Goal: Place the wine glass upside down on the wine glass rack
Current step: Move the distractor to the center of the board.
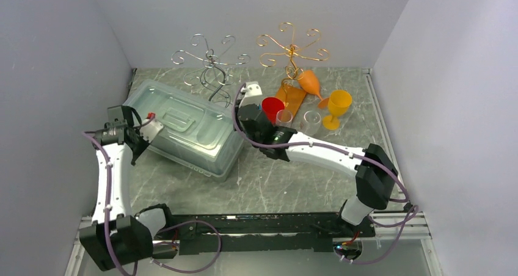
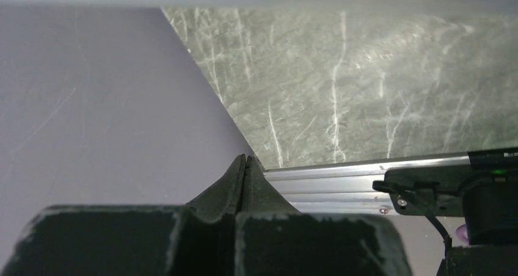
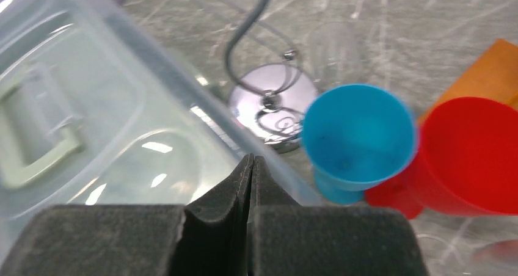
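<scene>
Right hand point(image 3: 250, 166): pressed closed, empty, above the box point(image 3: 91, 117) edge. Left hand point(image 2: 244, 169): likewise closed, idle. Blue wine glass point(image 3: 357, 135): upright on the worktop point(image 3: 391, 19), just right of the right hand, near the silver rack point(image 3: 272, 99). Advice: spread wide, grip the stem, then invert.

The marbled counter point(image 1: 275, 184) is grey-green with thin white veins. Toward its far edge stand a silver curled-wire rack point(image 1: 211, 59) and a coppery-gold curled-wire rack point(image 1: 292, 44). The orange plastic wine glass point(image 1: 310, 82) matches the flat orange board point(image 1: 292, 98). There is an amber-yellow plastic goblet point(image 1: 338, 107), a red plastic cup point(image 1: 272, 108) and a sky-blue plastic goblet point(image 3: 357, 135). The lidded plastic box point(image 1: 183, 126) is milky clear, its moulded handle point(image 3: 36, 129) pale green.
</scene>
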`<act>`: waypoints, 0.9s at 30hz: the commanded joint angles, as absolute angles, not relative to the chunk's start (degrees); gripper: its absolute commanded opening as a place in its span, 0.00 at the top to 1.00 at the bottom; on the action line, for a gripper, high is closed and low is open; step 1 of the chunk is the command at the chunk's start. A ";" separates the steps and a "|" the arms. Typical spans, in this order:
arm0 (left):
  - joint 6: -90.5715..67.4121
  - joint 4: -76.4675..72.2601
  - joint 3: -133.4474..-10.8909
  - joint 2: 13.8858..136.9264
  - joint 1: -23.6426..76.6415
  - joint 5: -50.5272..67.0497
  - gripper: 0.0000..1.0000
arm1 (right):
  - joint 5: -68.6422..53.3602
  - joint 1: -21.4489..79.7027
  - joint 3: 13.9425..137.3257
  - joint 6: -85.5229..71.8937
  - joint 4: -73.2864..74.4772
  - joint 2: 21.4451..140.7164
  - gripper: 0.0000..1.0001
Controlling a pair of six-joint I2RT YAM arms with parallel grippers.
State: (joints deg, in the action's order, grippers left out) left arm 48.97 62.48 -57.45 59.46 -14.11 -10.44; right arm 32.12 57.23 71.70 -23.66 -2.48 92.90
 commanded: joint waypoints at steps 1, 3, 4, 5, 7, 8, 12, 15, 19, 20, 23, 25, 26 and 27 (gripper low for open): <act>43.39 55.77 -61.02 65.54 -19.24 -8.85 1.00 | 26.91 62.36 72.01 -24.91 -2.50 94.03 1.00; 42.81 53.82 -62.71 68.19 -22.34 -7.30 1.00 | 25.54 63.07 71.13 -25.64 -2.63 94.05 1.00; 42.50 53.43 -63.91 69.07 -23.77 -6.45 1.00 | 24.93 63.36 70.96 -25.85 -2.45 94.17 1.00; 42.15 53.38 -65.06 69.68 -24.90 -5.40 1.00 | 24.39 63.64 70.81 -25.98 -2.36 94.35 1.00; 41.51 54.00 -67.64 70.31 -26.68 -3.29 1.00 | 22.60 64.13 70.73 -26.54 -2.31 94.79 1.00; 41.27 54.54 -68.84 70.51 -27.23 -2.27 1.00 | 21.49 64.23 70.98 -26.74 -2.16 95.10 1.00; 39.89 58.55 -74.24 70.66 -27.85 0.58 1.00 | 18.80 64.77 72.71 -26.38 -1.74 95.75 1.00; 38.29 61.72 -78.80 70.66 -27.84 3.51 1.00 | 17.06 64.78 74.98 -25.17 -0.74 95.77 1.00; 39.60 70.42 -81.57 70.75 -27.86 6.29 1.00 | 22.27 62.63 74.47 -23.35 0.86 91.92 1.00; 40.68 72.25 -80.74 70.20 -27.88 5.90 1.00 | 21.88 60.85 73.28 -23.49 0.37 90.38 1.00; 44.22 72.04 -73.45 65.05 -27.91 3.85 1.00 | 21.37 56.85 72.02 -22.68 0.26 88.82 1.00; 45.39 70.13 -68.54 61.56 -27.95 2.74 1.00 | 20.86 55.83 73.04 -21.22 0.25 90.71 1.00; 45.20 69.16 -67.11 61.22 -27.95 2.04 1.00 | 20.71 55.81 74.07 -20.77 0.31 92.18 1.00; 44.61 68.72 -66.47 61.47 -27.93 1.61 1.00 | 20.45 55.81 75.30 -20.53 0.63 93.60 1.00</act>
State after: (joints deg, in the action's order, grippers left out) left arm 42.89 67.83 -70.46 64.47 -27.68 2.85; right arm 22.00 56.82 72.47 -22.98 -0.03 91.59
